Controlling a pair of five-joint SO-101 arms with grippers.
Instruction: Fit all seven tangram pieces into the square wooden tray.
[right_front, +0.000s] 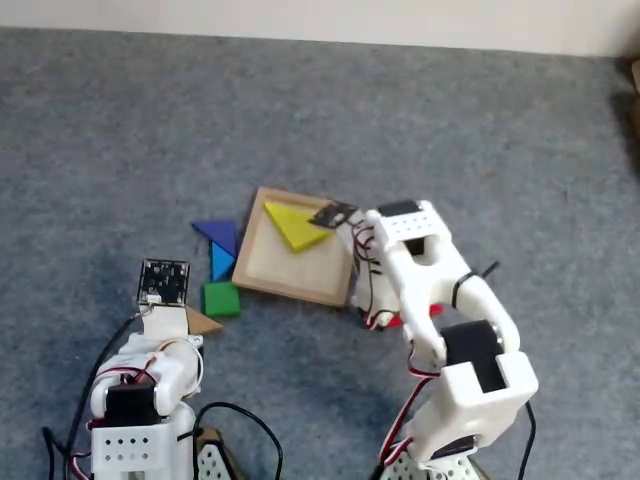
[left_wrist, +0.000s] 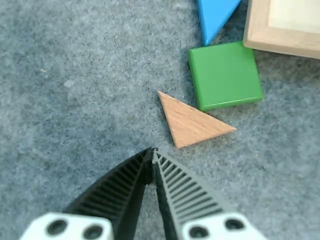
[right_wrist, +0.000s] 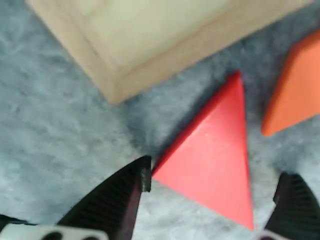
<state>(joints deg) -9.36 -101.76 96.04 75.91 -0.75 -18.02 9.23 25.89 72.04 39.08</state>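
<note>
Grey felt-like table covering (right_front: 120, 120), with a pale strip (right_front: 300, 18) beyond its far edge.

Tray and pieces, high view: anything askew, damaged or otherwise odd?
Nothing damaged or spilled. The tray sits turned at an angle on the carpet, holding just the yellow triangle; the green square and light blue triangle lie loose beside it.

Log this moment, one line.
tray: yellow triangle inside | left gripper: shut, near wooden triangle | right gripper: open, over red triangle beside tray | green square: outside tray
</note>
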